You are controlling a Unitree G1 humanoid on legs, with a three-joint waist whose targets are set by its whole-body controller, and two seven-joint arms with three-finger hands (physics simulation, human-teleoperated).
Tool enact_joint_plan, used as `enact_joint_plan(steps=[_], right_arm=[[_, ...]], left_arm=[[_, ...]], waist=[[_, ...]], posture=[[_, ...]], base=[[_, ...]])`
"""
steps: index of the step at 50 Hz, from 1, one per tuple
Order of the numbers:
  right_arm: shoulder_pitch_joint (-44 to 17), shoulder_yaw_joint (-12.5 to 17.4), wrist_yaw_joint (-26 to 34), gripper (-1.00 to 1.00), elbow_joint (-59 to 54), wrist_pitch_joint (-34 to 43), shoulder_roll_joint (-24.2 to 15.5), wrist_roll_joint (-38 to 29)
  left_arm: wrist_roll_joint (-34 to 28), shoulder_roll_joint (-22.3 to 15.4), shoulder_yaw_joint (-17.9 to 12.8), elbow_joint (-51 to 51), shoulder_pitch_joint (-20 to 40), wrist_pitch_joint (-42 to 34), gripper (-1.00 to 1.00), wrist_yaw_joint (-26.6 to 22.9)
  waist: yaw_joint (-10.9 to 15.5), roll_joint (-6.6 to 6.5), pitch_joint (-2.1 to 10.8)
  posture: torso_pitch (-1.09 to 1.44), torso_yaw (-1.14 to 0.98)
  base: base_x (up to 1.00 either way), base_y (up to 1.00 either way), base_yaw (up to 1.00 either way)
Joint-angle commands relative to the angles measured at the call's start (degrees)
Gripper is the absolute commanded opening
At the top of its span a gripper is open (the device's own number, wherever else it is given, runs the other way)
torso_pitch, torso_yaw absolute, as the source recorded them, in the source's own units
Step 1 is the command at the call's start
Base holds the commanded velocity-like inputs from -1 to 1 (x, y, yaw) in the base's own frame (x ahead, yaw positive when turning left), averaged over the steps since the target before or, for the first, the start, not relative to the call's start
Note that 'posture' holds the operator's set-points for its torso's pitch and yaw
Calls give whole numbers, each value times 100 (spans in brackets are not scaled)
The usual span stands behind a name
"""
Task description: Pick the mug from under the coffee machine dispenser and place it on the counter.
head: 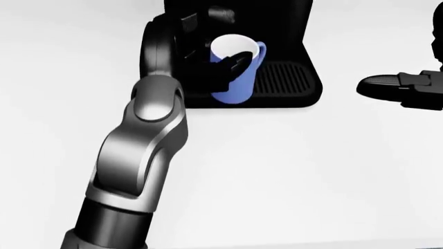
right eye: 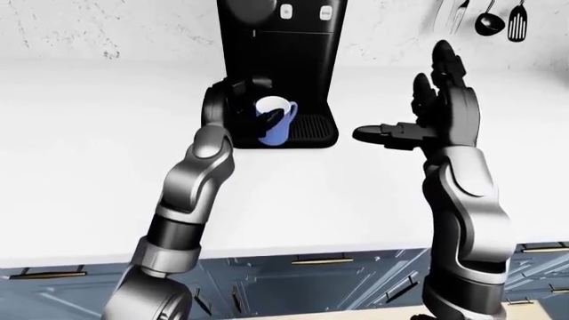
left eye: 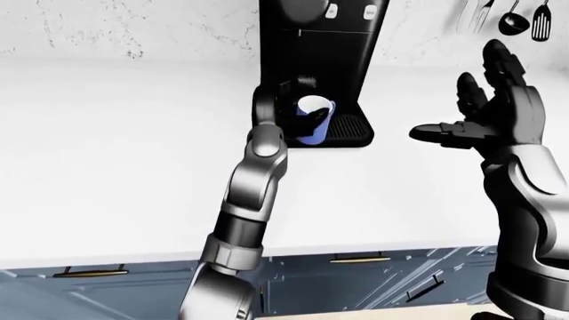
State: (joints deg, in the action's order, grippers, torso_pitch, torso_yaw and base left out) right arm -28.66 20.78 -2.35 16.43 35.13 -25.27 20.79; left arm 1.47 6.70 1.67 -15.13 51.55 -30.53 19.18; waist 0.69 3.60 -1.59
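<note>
A blue mug with a white inside hangs tilted just above the left part of the drip tray of the black coffee machine. My left hand is shut on it, with one dark finger over the rim and the others against its left side. The left arm reaches up from the bottom left of the head view. My right hand hovers open to the right of the machine, fingers spread and thumb pointing left, holding nothing.
White counter spreads to both sides of the machine and toward the bottom of the head view. Kitchen utensils hang on the wall at top right. Blue drawers sit under the counter edge.
</note>
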Motion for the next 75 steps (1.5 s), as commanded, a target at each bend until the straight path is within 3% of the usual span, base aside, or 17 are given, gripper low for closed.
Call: enact_joint_plan(steps=[1,4,6,7,8,27,34,49,75], right_arm=[[-158,79,-4,100,149,-184,-104,-6],[-157,76,-7,100,147,-187,-107,-2],[-141,80,-9,100,156,-194,-106,-1],[-139,80,-11,100,162,-191,-107,0],[-149,81,-12,100,158,-185,-112,4],[-159,84,-9,100,134,-203,-131,4],[-168,90,-20,100,165,-170,-142,15],[-185,84,-2,100,160,-149,-152,-1],[-204,77,-4,100,160,-126,-166,-10]], left_arm=[[-24,9,37,169,166,114,-34,-25],[-23,18,39,193,163,98,-40,-26],[-17,24,47,270,161,39,-55,-33],[-17,25,48,303,166,15,-92,-34],[-13,25,47,332,175,-12,-100,-37],[59,-3,125,2160,35,-1413,-100,-242],[269,56,23,2691,-51,-1871,-100,-261],[799,-307,-99,3461,-278,-2283,-100,-255],[1136,-880,-440,5194,-1075,-3501,-100,-469]], waist=[[-2,28,142],[-2,29,146],[-1,28,149],[-1,27,150],[0,26,150],[-16,-5,100],[-18,-6,75],[-26,-25,56],[-31,-101,59]], posture=[[0,0],[0,0],[0,0],[0,0],[0,0],[0,0],[0,0],[0,0],[0,0]], base=[[0,0,0],[0,0,0],[0,0,0],[0,0,0],[0,0,0],[0,0,0],[0,0,0],[0,0,0],[0,0,0]])
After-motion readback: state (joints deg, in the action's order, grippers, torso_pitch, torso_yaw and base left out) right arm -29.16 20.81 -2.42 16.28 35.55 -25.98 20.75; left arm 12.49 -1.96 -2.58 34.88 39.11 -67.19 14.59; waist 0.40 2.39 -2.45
